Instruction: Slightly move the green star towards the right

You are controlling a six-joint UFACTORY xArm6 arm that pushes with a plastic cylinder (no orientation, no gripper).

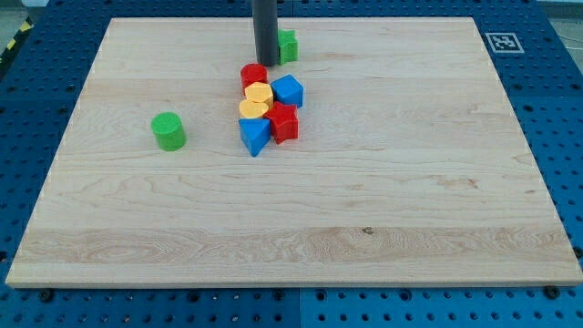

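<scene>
The green star [287, 45] lies near the view's top, just right of centre; its left part is hidden behind my rod. My tip [265, 62] rests on the board at the star's lower left, touching or nearly touching it. Just below the tip is a cluster of blocks: a red cylinder [253, 75], a blue cube [288, 90], a yellow block [259, 93], a second yellow block [253, 108], a red block [283, 123] and a blue triangular block [254, 136].
A green cylinder [168, 131] stands alone at the view's left. The wooden board [364, 200] lies on a blue perforated table. A black-and-white marker tag [503, 41] is at the board's top right corner.
</scene>
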